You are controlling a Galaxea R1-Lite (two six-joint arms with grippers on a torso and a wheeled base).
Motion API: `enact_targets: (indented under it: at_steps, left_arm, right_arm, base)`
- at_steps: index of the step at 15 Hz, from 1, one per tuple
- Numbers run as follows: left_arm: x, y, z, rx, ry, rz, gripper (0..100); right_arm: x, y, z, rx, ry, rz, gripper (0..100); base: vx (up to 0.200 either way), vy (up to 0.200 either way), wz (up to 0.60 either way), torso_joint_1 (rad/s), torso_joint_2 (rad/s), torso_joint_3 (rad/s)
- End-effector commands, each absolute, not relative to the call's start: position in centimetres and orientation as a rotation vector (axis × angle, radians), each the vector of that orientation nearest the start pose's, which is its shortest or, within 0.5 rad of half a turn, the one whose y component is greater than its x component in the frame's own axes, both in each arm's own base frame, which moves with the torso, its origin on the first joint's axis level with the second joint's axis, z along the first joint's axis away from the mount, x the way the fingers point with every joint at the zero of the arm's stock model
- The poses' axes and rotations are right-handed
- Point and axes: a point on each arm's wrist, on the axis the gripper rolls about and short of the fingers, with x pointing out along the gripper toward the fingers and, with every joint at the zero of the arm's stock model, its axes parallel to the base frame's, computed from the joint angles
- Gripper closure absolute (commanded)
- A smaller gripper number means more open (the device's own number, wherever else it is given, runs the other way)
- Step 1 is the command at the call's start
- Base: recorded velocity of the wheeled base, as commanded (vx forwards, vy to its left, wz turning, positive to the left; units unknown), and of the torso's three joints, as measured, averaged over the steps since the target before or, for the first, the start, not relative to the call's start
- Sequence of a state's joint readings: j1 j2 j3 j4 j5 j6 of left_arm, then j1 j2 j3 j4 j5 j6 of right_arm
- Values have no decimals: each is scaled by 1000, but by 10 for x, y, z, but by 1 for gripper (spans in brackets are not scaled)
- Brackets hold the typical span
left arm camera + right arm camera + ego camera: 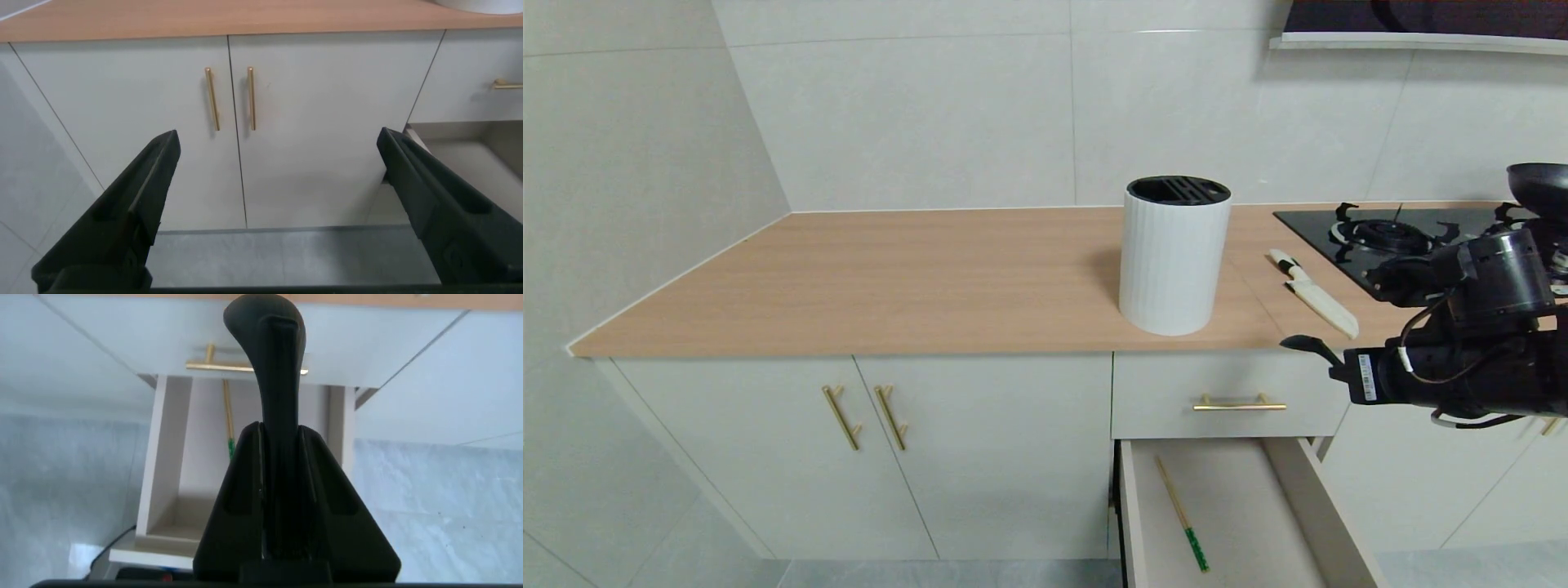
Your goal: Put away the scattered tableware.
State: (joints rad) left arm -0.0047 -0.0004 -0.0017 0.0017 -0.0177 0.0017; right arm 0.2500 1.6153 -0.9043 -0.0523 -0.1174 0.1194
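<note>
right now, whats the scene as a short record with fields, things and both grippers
knife holder: white, upright on the counter
knife: flat on the counter, between holder and stove
lower drawer: pulled open
chopsticks: in the open drawer, green end; one or a pair, cannot tell
upper drawer: shut
left gripper: open, empty, facing the cupboard doors
right gripper: shut on a black utensil, at the counter's front edge near the knife

We see a wooden counter [931,278] carrying a white ribbed knife block [1174,255], upright near the front edge. A pale-bladed knife [1313,294] lies flat just to its right, beside a black gas hob [1396,237]. Below, an open drawer [1241,490] holds a green-tipped chopstick [1182,514].
</note>
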Motion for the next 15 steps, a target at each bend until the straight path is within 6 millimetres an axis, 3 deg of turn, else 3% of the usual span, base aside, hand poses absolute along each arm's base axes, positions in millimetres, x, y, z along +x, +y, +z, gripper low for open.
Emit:
enact_targets:
  at_steps: [1, 15]
  left_arm:
    - [-23, 0, 76, 2, 0, -21, 0]
    - [-23, 0, 76, 2, 0, -23, 0]
  right_arm:
    - [272, 68, 173, -11, 676, 89, 100]
    - [279, 69, 161, -20, 716, 83, 100]
  base:
    - [0, 0, 0, 0, 0, 0]
    - [0, 0, 0, -170, 448, 272]
